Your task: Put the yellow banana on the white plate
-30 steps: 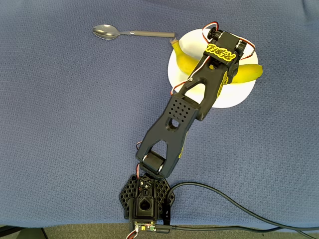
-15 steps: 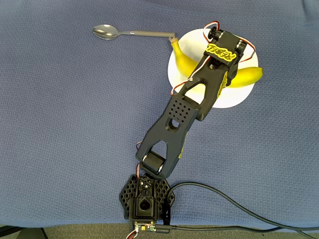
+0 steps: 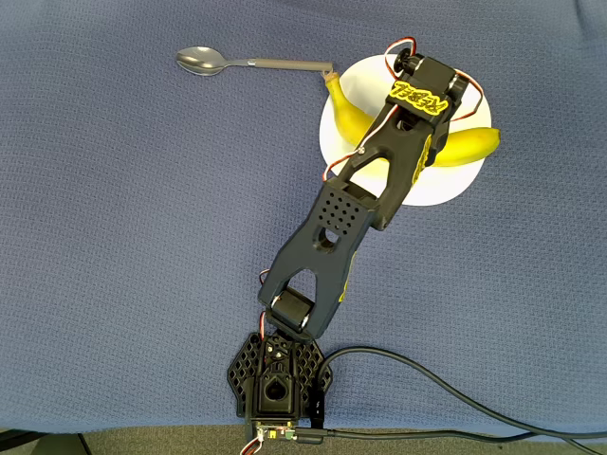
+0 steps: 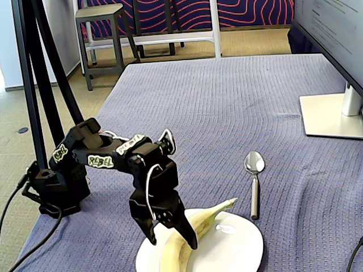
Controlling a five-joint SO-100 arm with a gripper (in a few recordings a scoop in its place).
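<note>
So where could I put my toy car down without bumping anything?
The blue cloth is bare left of the arm, below the spoon. It is crowded at the white plate, where the yellow banana lies with the gripper straddling it.

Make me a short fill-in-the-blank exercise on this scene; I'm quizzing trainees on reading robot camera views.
1. The banana lies on the white ___.
2. The gripper stands with one finger on each side of the ___.
3. Beside the plate, on the blue cloth, lies a metal ___.
4. In the overhead view, the spoon has its bowl pointing ___, away from the plate.

Missing words: plate; banana; spoon; left
</note>
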